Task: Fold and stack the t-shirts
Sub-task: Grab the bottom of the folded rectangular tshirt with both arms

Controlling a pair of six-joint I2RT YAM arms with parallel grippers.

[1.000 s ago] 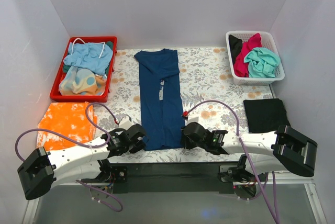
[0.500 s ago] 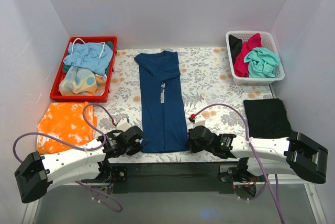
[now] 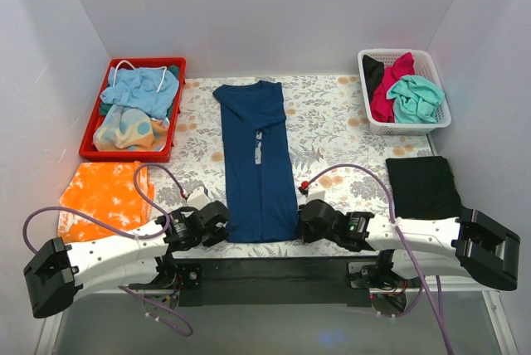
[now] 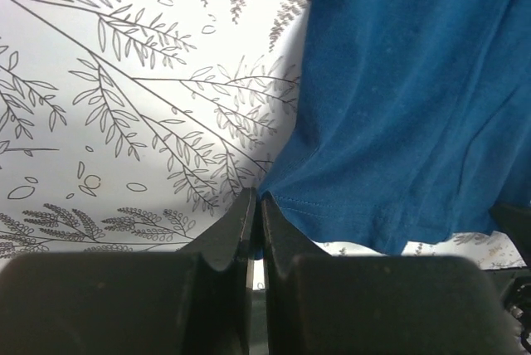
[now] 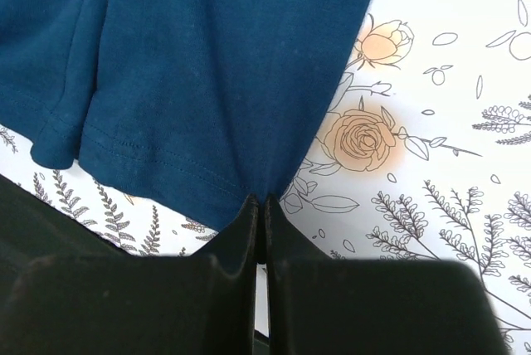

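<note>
Pinching the near hem corners of the navy-blue t-shirt [image 3: 255,168], the left gripper [image 4: 255,199] and right gripper [image 5: 259,201] are both clamped tight on fabric, the shirt lying folded lengthwise in a narrow strip down the middle of the floral tablecloth [image 3: 332,123].

The long t-shirt [image 3: 257,172] lies centred on the table [image 3: 332,119], tray [image 3: 124,156] behind-left, basket [image 3: 411,128] behind-right (both holding clothes [image 3: 137,94]).

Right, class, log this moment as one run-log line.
navy t-shirt: flat on table, folded lengthwise | left fingers: shut on its near-left hem corner | right fingers: shut on its near-right hem corner
</note>
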